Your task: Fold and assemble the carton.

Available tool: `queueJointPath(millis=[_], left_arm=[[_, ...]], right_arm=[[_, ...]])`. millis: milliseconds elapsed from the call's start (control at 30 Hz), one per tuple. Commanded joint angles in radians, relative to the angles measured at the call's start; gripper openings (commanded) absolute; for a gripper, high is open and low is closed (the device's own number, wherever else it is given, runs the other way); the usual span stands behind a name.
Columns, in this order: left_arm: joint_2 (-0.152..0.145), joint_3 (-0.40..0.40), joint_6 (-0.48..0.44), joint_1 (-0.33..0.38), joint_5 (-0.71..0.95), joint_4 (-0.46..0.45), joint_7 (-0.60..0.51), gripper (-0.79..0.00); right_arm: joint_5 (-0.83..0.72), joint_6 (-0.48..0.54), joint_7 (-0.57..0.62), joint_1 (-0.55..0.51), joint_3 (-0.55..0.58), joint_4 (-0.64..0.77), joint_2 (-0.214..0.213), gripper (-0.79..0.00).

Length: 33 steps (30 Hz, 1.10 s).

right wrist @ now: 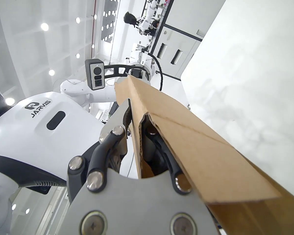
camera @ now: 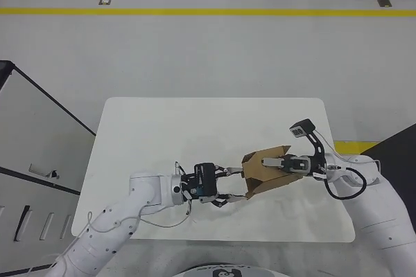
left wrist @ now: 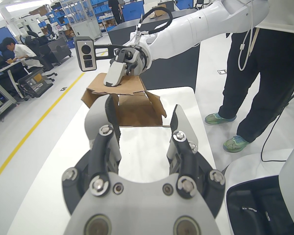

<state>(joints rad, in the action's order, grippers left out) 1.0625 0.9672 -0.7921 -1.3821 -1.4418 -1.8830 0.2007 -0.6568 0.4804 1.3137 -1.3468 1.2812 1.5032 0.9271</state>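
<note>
Carton (camera: 267, 173) near the table's (camera: 159, 138) right edge: my right gripper (camera: 274, 163) pinches its wall, left gripper (left wrist: 142, 113) spread open. Uneven pushing could buckle it.

Bright, even light falls from round ceiling lamps (right wrist: 44, 26); the glossy white rounded table (left wrist: 142, 145) reflects glare beside the brown cardboard carton (left wrist: 137, 108).

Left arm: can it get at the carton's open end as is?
Probably yes. The left gripper is open, facing the open end of the carton with bare table between them; the right gripper holds the carton by its top panel, off that path.
</note>
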Motion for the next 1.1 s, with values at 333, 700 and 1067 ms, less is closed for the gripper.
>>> queueJointPath(millis=[333,700,1067], left_arm=[[0.006,-0.035,-0.006,0.024,0.0,-0.006,-0.029,-0.336],[0.018,-0.084,-0.011,0.064,0.01,0.009,-0.054,-0.323],[0.012,-0.055,0.003,0.059,0.004,0.015,-0.039,-0.317]], right_arm=[[0.069,-0.016,-0.033,0.005,-0.019,0.009,0.004,-0.785],[0.11,-0.015,-0.027,0.01,-0.032,0.022,0.006,-0.785],[0.034,0.023,0.003,-0.001,-0.007,0.016,0.004,-0.785]])
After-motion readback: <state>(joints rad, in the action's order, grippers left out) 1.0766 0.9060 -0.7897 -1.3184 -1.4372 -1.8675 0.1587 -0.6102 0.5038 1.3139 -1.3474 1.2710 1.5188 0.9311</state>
